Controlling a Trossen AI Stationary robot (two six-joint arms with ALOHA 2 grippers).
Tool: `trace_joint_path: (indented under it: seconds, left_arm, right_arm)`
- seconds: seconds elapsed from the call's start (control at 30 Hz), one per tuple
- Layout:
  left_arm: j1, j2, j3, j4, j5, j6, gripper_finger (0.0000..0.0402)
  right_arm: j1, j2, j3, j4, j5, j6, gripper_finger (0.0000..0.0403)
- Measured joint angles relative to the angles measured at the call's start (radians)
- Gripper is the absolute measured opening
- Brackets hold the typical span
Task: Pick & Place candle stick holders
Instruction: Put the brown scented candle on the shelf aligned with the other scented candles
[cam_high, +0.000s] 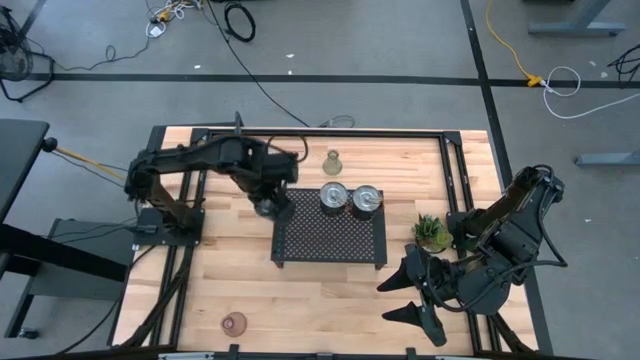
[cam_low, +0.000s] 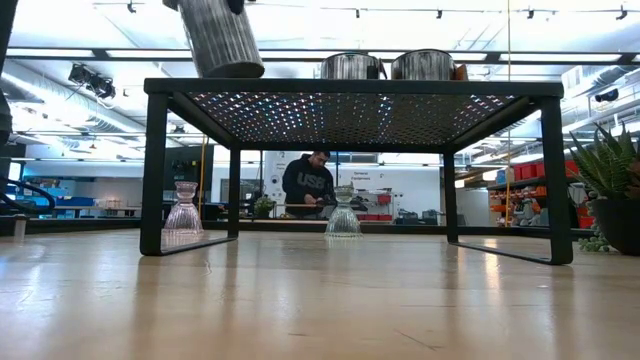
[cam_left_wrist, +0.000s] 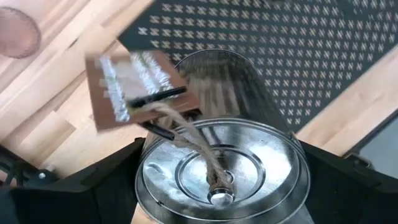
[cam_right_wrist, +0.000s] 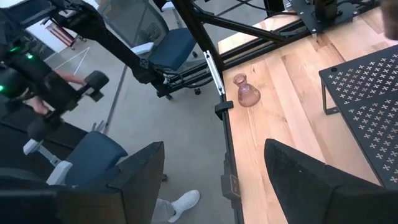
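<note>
My left gripper is shut on a shiny silver ribbed candle holder with a brown tag on twine, over the far left corner of the black perforated tray. Two more silver holders stand on the tray's far edge. An olive-green glass holder stands on the table beyond the tray. A pink glass holder stands near the front edge, and also shows in the right wrist view. My right gripper is open and empty at the front right. My left gripper pinches the silver holder by its ribbed outer wall just below the rim, one finger on each side. The fingers come from above, slanting toward the tray. The holder is tilted, its base just above the tray's top at the left end.
A small spiky potted plant stands right of the tray, close to my right arm. In the low view a pink glass holder shows beyond the tray's left leg. A person stands in the room behind the table.
</note>
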Motion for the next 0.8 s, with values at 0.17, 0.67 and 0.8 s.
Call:
trace_joint_path:
  seconds: [0.17,0.67,0.8]
  left_arm:
    - [0.059,0.013,-0.001,-0.001,-0.005,-0.001,0.0358]
    - [0.126,0.099,0.000,0.102,0.039,0.085,0.0358]
    - [0.126,0.126,0.000,0.069,0.049,0.095,0.0358]
  right_arm:
    - [-0.001,0.000,0.000,0.008,0.004,0.001,0.0274]
    - [-0.003,0.000,0.000,0.029,0.060,0.002,0.0274]
    - [-0.003,0.000,0.000,0.029,0.060,0.000,0.0274]
